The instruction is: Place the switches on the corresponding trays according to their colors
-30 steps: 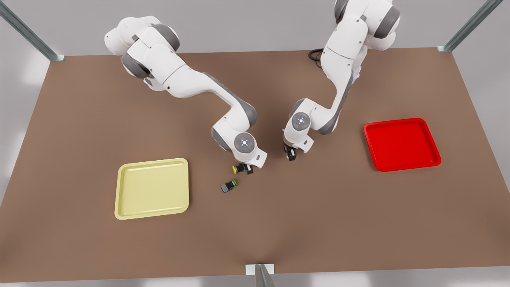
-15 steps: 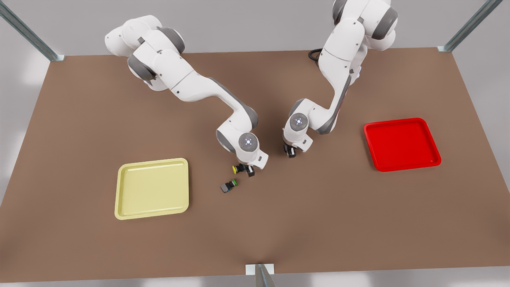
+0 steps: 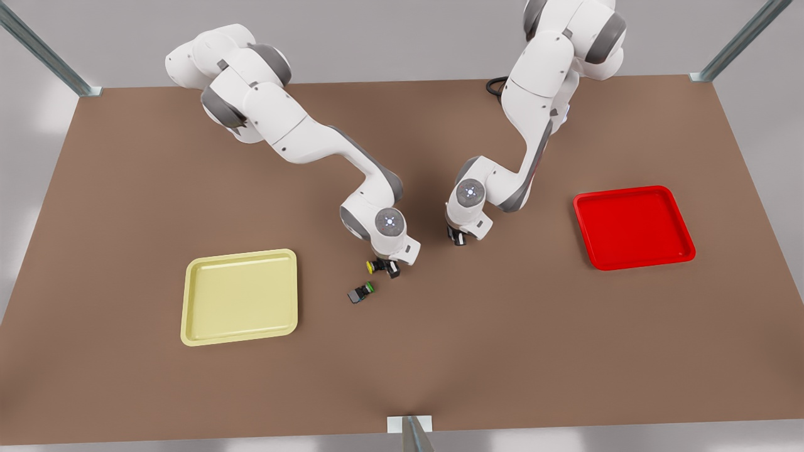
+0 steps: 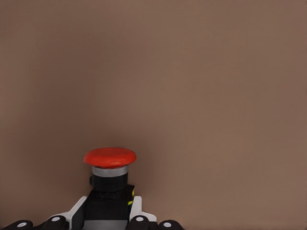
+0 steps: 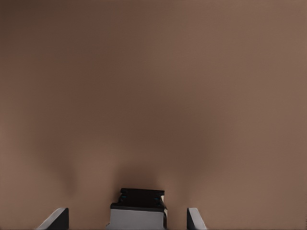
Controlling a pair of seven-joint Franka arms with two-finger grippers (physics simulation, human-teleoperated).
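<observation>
- Between the fingers of the left claw (image 4: 106, 218) sits the red switch (image 4: 110, 158), clamped by its black body.
- Between the right claw's (image 5: 125, 219) spread fingers lies the yellow switch (image 5: 140, 196), ungripped, on the table (image 5: 153, 86).
- Grasping seems half done. Next, probably, the right claw closes, then each switch goes to the red tray (image 3: 633, 227) or the yellow tray (image 3: 240, 296).

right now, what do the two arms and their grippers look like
Both arms are white with grey joints and a round lit wrist disc. The left gripper and right gripper have pale fingers on black bodies. A black cable lies by one base.
</observation>
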